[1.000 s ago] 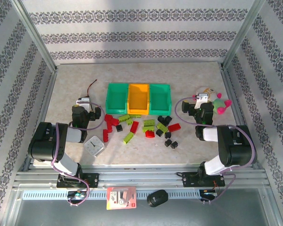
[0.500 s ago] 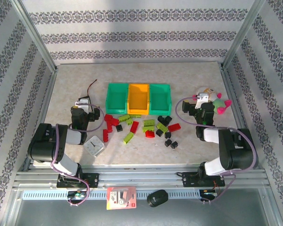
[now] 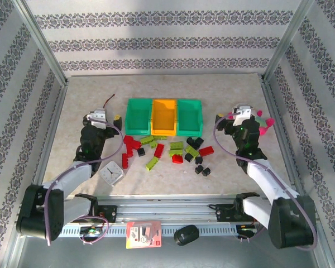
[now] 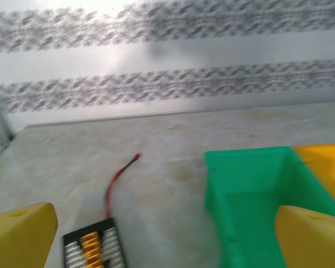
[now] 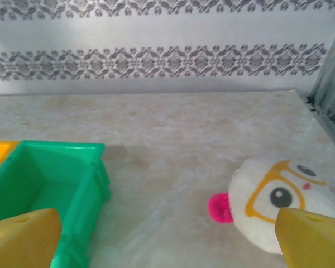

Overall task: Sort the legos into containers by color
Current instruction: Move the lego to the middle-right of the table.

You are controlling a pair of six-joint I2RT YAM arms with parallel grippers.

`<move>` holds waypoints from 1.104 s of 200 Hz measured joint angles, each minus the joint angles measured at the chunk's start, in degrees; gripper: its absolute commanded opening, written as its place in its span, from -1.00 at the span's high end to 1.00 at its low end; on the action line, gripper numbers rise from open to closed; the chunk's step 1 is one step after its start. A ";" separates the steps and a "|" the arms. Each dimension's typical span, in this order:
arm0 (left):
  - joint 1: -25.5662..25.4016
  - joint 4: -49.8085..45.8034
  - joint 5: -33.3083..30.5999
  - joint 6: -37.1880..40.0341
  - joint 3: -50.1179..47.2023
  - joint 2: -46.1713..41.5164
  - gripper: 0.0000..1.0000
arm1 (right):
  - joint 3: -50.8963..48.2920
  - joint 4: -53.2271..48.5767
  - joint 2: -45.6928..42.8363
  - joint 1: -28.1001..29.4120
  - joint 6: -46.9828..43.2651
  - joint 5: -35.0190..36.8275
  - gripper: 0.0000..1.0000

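Red, lime green and black legos point(image 3: 167, 149) lie scattered on the table just in front of the containers. These stand in a row: a teal bin point(image 3: 138, 116), an orange-yellow bin point(image 3: 163, 116) and a second teal bin point(image 3: 190, 116). My left gripper point(image 3: 102, 117) hovers left of the row, open and holding nothing; its yellow fingers point(image 4: 19, 234) frame the left teal bin point(image 4: 257, 201) and bare table. My right gripper point(image 3: 241, 113) hovers right of the row, open and holding nothing; its fingers point(image 5: 22, 237) frame the right teal bin point(image 5: 44, 184).
A white square clock point(image 3: 111, 173) lies near the front left. A black battery holder point(image 4: 92, 248) with a red wire point(image 4: 114, 181) sits under the left gripper. A white and pink plush toy point(image 5: 285, 201) lies by the right gripper. Patterned walls enclose the table.
Both arms have unfolded and stretched forward, and both grippers have shifted a little toward the back wall. Both stay open. The legos and bins have not moved.
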 measured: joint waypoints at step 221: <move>-28.68 -18.29 20.68 9.16 5.68 1.57 -0.98 | 19.21 -50.42 24.04 16.37 15.21 3.41 -0.89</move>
